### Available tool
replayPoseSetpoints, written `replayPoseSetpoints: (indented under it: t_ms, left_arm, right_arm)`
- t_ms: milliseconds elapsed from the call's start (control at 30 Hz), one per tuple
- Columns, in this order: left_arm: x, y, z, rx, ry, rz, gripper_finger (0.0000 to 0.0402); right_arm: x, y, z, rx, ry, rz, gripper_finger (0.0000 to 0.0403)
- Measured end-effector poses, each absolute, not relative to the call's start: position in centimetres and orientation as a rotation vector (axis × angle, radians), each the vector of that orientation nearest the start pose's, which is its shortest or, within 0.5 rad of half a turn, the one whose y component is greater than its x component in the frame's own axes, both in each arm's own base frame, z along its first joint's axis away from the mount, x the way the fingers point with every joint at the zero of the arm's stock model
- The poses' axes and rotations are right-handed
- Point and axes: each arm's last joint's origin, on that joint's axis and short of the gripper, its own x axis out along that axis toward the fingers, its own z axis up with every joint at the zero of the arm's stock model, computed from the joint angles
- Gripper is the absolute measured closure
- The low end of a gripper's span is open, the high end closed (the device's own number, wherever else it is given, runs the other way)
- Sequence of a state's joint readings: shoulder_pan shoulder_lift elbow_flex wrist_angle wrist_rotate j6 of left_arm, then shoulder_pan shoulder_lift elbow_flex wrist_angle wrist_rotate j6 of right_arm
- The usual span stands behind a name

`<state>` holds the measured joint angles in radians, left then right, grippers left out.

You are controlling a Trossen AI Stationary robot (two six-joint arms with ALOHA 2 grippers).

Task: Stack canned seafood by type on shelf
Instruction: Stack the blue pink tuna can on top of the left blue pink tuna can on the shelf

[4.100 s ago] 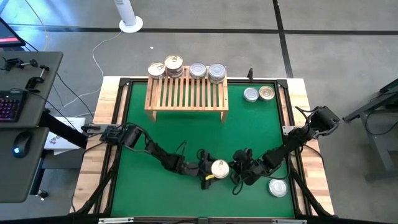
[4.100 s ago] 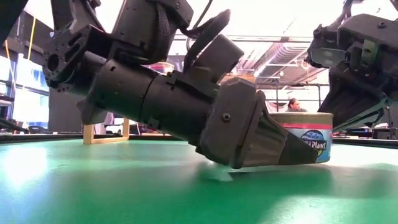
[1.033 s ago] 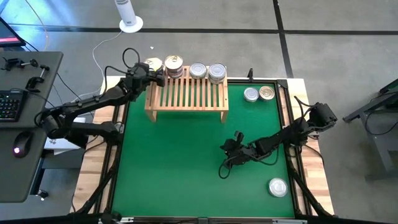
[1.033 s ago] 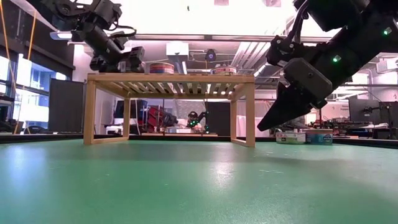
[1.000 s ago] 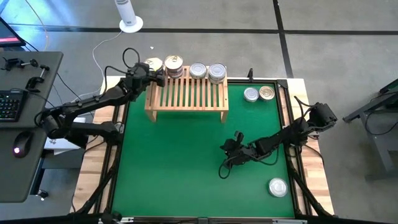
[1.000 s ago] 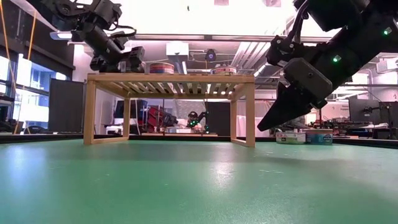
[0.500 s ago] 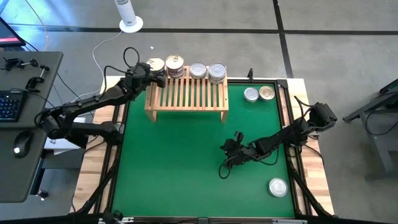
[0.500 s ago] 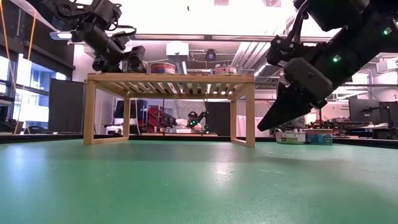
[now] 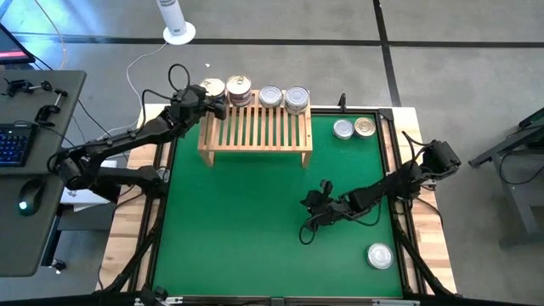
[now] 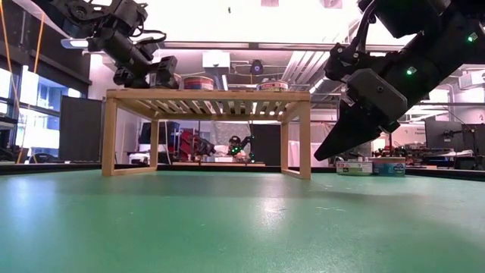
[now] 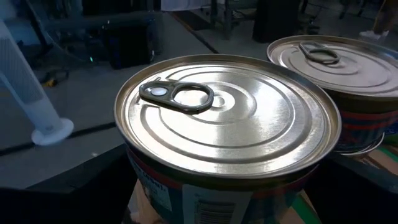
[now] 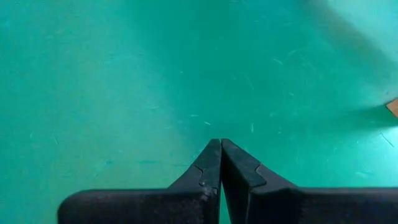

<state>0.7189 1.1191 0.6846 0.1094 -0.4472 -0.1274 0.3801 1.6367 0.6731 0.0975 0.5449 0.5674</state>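
The light-wood shelf [image 9: 255, 127] stands at the far side of the green mat [image 9: 238, 212]. Tins line its far edge: a red-labelled stack [image 9: 238, 85] and two silver ones [image 9: 270, 96] [image 9: 296, 98]. At the far left corner sits a gold-lidded tin [image 11: 227, 124], level with the stack's lid [image 11: 336, 59], with my left gripper [image 9: 204, 99] around it. What is under that tin is hidden. My right gripper [image 9: 308, 228] hangs shut above the mat, right of centre, its tips [image 12: 221, 165] slanting down and holding nothing. My left gripper has the gold-lidded tin between its two fingers, one on each side of the round wall [image 11: 140, 180]. The fingers [image 11: 93, 193] come almost level from the table's left side. The tin stays upright, lid up; the contact spots lie at the picture's edge.
Two loose tins, one silver [image 9: 342, 129] and one gold [image 9: 365, 127], stand on the mat right of the shelf. Another silver tin [image 9: 379, 255] lies near the front right corner. A black frame [image 9: 395, 170] rims the mat. The mat's middle and left are bare.
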Motion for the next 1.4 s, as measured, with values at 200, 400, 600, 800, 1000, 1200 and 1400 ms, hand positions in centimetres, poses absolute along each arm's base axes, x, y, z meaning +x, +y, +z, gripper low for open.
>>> replayPoseSetpoints:
  t_ms: [200, 400, 600, 800, 1000, 1200, 1400]
  left_arm:
    - [17.41, 16.84, 26.37, -0.182, 0.235, 1.161, 0.0011]
    - [17.52, 16.84, 26.61, -0.188, 0.227, 1.129, 0.0011]
    - [17.52, 16.83, 26.59, -0.19, 0.231, 1.125, 0.0011]
    - [17.49, 16.85, 26.61, -0.167, 0.242, 1.134, 0.0011]
    - [17.5, 16.85, 26.65, -0.141, 0.255, 1.13, 0.0011]
    - [17.5, 16.85, 26.65, -0.118, 0.271, 1.126, 0.0011]
    - [17.49, 16.84, 26.61, -0.128, 0.269, 1.127, 0.0011]
  right_arm:
    - [27.15, 9.23, 12.94, 0.151, 0.698, -0.364, 0.0402]
    - [27.14, 9.23, 12.94, 0.151, 0.698, -0.364, 0.0402]
    - [27.15, 9.23, 12.95, 0.151, 0.698, -0.364, 0.0402]
    - [27.18, 9.24, 12.98, 0.154, 0.693, -0.363, 0.0402]
    - [27.18, 9.24, 12.98, 0.154, 0.693, -0.363, 0.0402]
    - [27.19, 9.25, 12.98, 0.154, 0.693, -0.363, 0.0402]
    - [27.18, 9.24, 12.97, 0.155, 0.693, -0.363, 0.0402]
